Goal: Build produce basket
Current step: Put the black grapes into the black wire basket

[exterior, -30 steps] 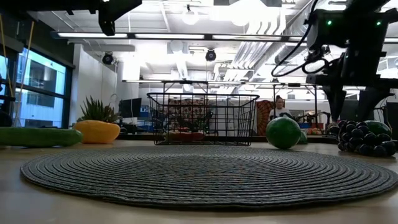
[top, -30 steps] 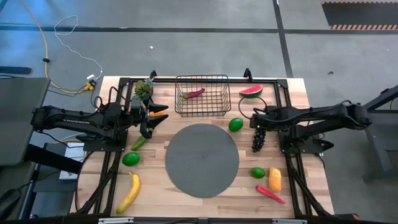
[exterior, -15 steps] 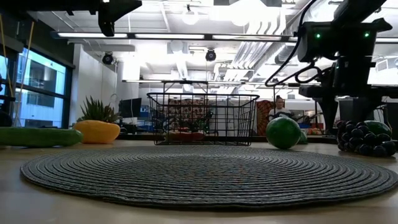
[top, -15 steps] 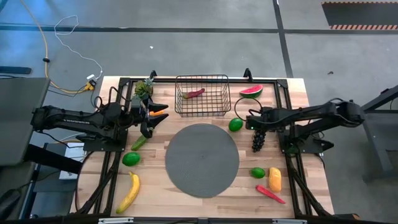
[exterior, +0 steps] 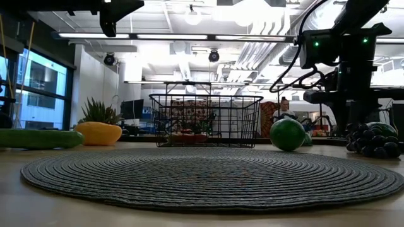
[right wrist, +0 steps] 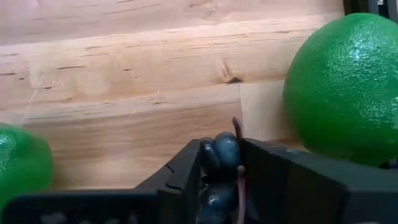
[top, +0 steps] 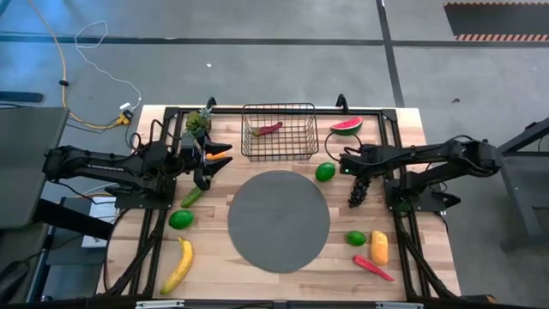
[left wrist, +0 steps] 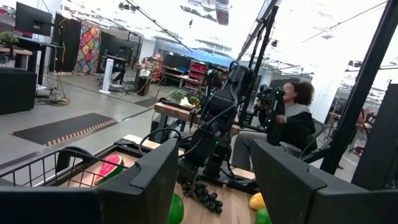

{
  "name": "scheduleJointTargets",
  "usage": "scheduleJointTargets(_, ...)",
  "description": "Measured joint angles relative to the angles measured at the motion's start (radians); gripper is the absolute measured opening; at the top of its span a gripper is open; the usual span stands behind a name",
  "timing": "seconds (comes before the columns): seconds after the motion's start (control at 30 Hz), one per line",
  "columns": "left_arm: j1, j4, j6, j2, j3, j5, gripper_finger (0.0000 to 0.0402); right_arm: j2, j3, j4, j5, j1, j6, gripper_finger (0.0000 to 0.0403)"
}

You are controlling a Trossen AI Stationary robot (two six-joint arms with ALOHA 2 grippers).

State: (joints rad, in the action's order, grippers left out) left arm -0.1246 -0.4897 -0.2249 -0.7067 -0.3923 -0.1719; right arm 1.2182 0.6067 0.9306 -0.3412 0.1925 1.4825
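The dark grapes (top: 356,194) lie on the wooden table right of the grey round mat (top: 279,221). My right gripper (top: 351,170) stands over their far end, pointing steeply down, shut on them. The black wire basket (top: 279,131) stands at the far middle with a red chilli (top: 268,129) inside. My left gripper (top: 213,160) hovers open at the left, above the table, with nothing between its fingers (left wrist: 155,180). A lime (top: 325,172) lies just left of the grapes, and a watermelon slice (top: 346,125) lies right of the basket. My right gripper pinches the bunch's stem end (right wrist: 219,152) between its two fingers, with the brown stem (right wrist: 236,127) sticking out past the fingertips. The fingers come from above, slanting down. The rest of the grapes (exterior: 372,142) lies on the table.
At the left lie a cucumber (top: 190,196), a lime (top: 181,219), a banana (top: 178,263) and an orange-yellow piece with a leafy top (exterior: 98,132). At the near right lie a lime (top: 355,238), an orange-yellow piece (top: 378,247) and a chilli (top: 372,268). A person (left wrist: 292,121) sits beyond the table.
My right gripper has sunk onto the far end of the grapes, shifting a little toward the table's left edge, and its fingers have closed on the bunch. The grapes still lie on the table.
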Motion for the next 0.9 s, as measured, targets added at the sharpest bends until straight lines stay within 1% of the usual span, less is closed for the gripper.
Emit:
scheduleJointTargets(0.13, 0.000, 0.000, 0.000, 0.000, 0.000, 0.000, 0.0193, 0.000, 0.000, 0.000, 0.000, 0.000, -0.003, 0.0056)
scheduleJointTargets(0.3, 0.000, 0.000, -0.008, 0.000, 0.000, 0.000, 0.0193, -0.001, 0.000, 0.000, 0.001, -0.002, -0.018, 0.0008)
scheduleJointTargets(0.5, 0.000, 0.000, -0.008, 0.000, 0.000, 0.000, 0.0193, -0.002, 0.000, -0.001, 0.019, -0.003, -0.029, 0.0003)
scheduleJointTargets(0.6, 0.000, 0.000, -0.008, 0.000, 0.000, 0.000, 0.0193, -0.002, 0.011, 0.006, 0.019, -0.003, -0.060, 0.0001)
scheduleJointTargets(0.9, 0.000, 0.000, -0.008, 0.000, 0.000, -0.015, 0.0193, -0.002, 0.145, 0.108, -0.031, -0.003, -0.179, 0.0000)
